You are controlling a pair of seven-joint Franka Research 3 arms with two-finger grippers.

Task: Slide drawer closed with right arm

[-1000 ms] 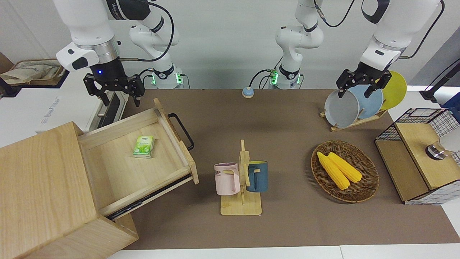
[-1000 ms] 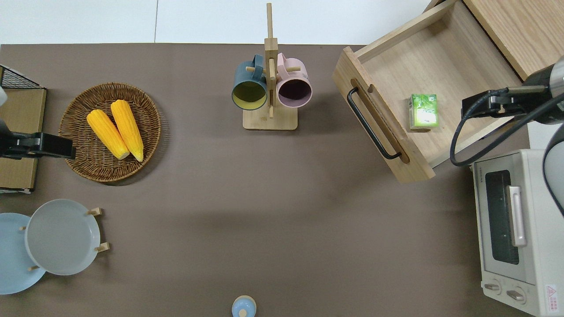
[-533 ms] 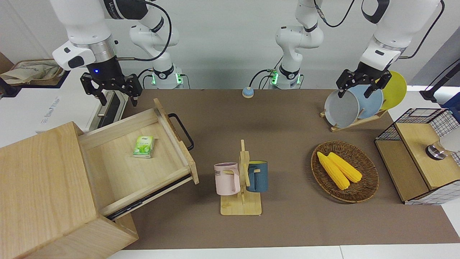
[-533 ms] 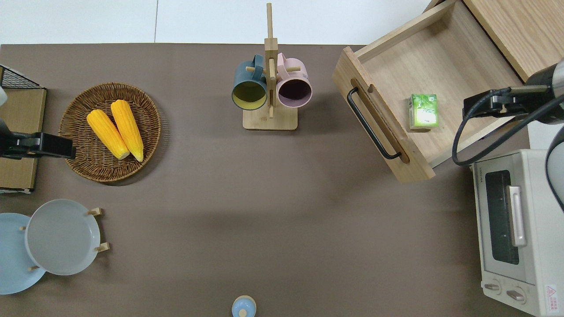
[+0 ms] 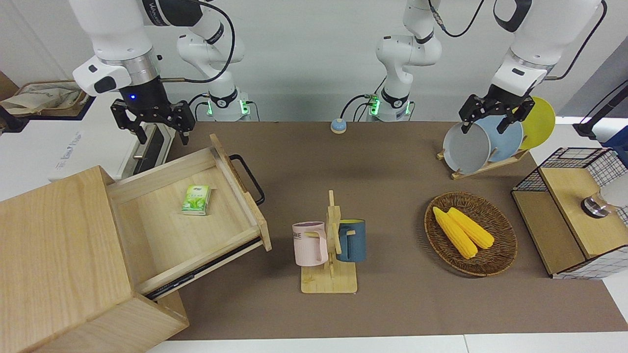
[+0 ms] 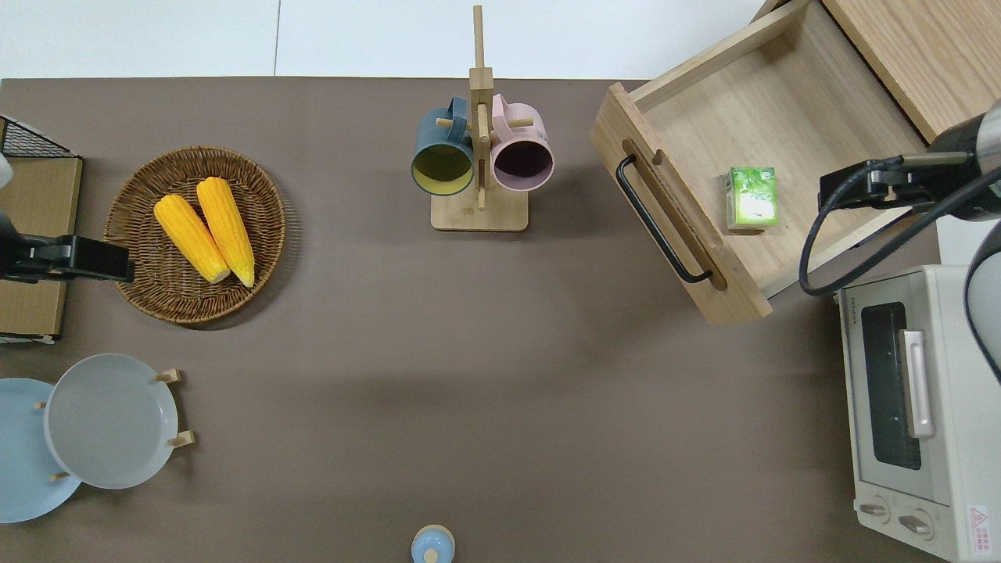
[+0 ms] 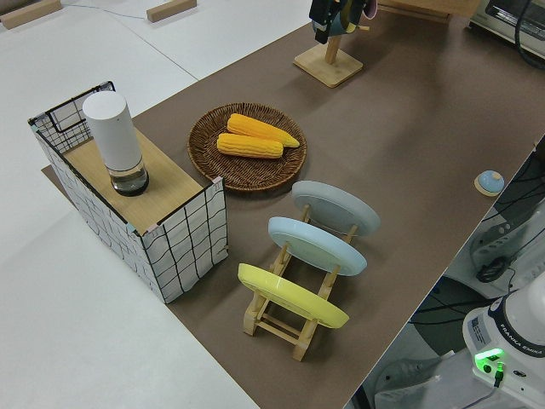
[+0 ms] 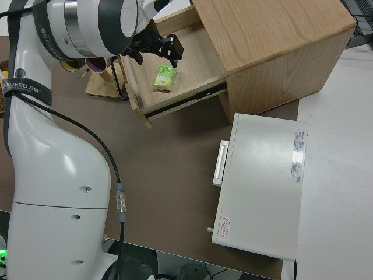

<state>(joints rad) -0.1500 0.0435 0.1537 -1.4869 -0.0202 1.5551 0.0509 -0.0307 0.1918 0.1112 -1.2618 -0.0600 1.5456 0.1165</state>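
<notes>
Wooden box: at the right arm's end of the surface.
Drawer: pulled well out of the box, black loop handle on its front panel.
Right gripper: up over the drawer's nearer side wall, fingers spread, holding nothing.
Green carton: lying in the drawer.
Left arm: parked.

A brown mat-covered table fills the frame, carrying a round wicker basket centre-left, wooden mug stand top centre, white toaster oven lower right, pale wooden box.
</notes>
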